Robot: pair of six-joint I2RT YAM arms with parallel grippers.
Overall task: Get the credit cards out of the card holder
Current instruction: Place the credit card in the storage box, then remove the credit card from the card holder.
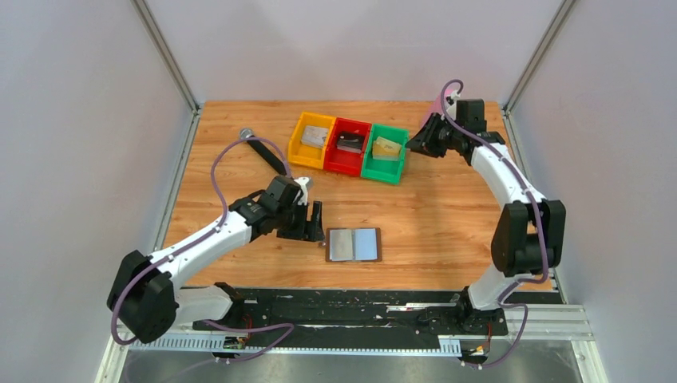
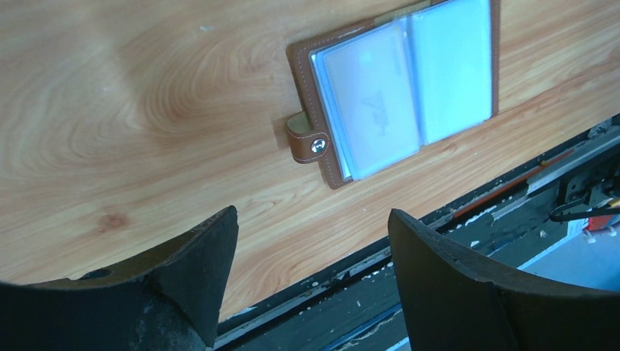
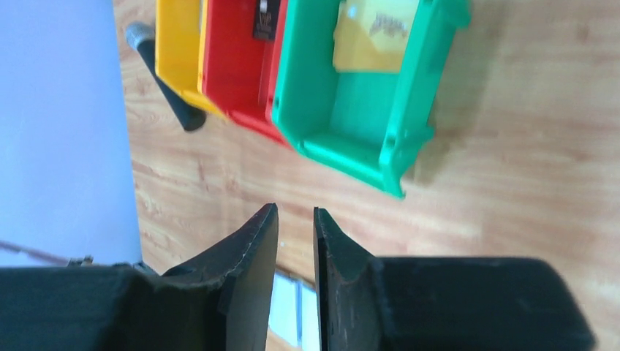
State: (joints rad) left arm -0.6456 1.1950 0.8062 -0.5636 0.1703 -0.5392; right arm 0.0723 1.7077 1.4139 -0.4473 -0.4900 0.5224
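While the card holder (image 1: 354,244) (image 2: 398,88) lies open and flat on the desk (image 1: 447,215), close to the near edge and between my two bases, my left fingers (image 1: 317,217) (image 2: 197,256) hang just to its left, spread wide with nothing between them. They do not touch the wood. The holder shows its brown rim and two pale blue panels facing up, and a brown tab with a metal snap sticks out from its left side. A pale card with a faint mark shows in the panel next to that tab.

My right fingers (image 1: 417,144) (image 3: 256,248) are far across the desk, just beside the right end of the green bin (image 1: 382,173) (image 3: 351,146). They are almost pressed together, only a thin slit between them, and they pinch nothing.

The green bin holds a yellow card (image 1: 387,146) (image 3: 373,33). A red bin (image 1: 345,166) touches it on the left, and a yellow bin (image 1: 295,148) comes after that. A black stick (image 1: 267,155) lies left of the yellow bin.
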